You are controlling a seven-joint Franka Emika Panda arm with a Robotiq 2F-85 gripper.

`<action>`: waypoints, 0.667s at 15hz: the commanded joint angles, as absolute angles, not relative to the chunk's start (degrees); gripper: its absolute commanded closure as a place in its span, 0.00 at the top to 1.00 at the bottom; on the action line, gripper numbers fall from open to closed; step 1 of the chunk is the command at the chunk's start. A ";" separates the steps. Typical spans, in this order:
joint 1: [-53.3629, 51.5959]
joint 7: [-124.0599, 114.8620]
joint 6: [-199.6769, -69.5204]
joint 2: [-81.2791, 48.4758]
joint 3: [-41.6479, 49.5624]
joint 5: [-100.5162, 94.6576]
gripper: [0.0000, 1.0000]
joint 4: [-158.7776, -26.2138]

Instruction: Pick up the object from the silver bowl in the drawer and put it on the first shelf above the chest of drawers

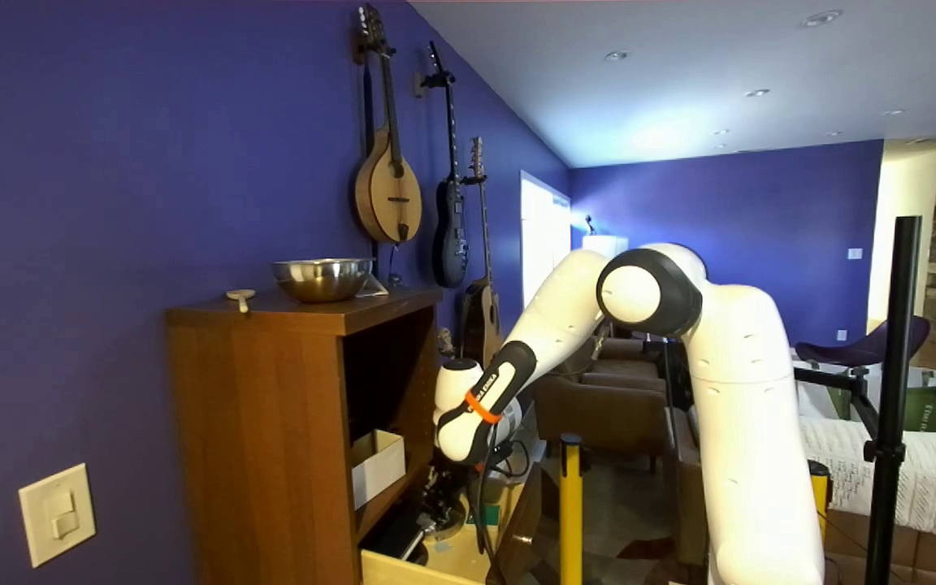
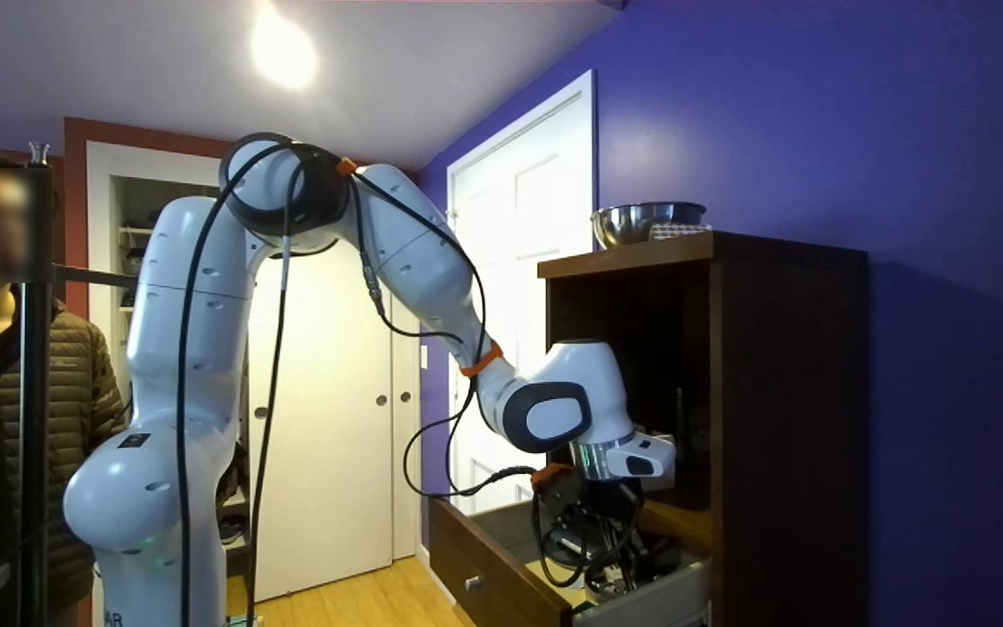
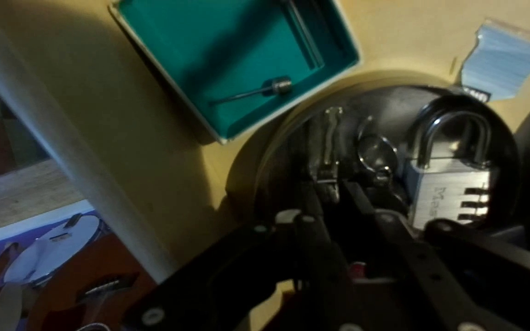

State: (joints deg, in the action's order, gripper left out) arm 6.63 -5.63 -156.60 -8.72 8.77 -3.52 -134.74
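lying in bowl [image 3: 387, 106], wrist view only: padlock [image 3: 449, 186]

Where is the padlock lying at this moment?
In the wrist view, the padlock lies in the right half of the silver bowl in the drawer, just right of the metal ring.

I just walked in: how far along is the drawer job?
Done: the drawer is open.
Under way: the gripper seems to straddle a metal piece in the silver bowl; its grip is unclear.
Left: lifting out and placing on the first shelf, where a white box sits.
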 commanded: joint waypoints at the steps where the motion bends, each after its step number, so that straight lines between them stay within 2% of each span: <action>1: 7.26 -0.55 -155.07 -9.22 6.76 1.64 0.04 -134.64; 5: 7.11 -0.10 -154.48 -8.73 7.22 1.19 0.05 -134.61; 10: 7.75 1.05 -149.80 0.32 8.14 0.95 0.05 -136.89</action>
State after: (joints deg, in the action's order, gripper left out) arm 6.81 -1.50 -154.05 -6.42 8.23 -0.22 -134.75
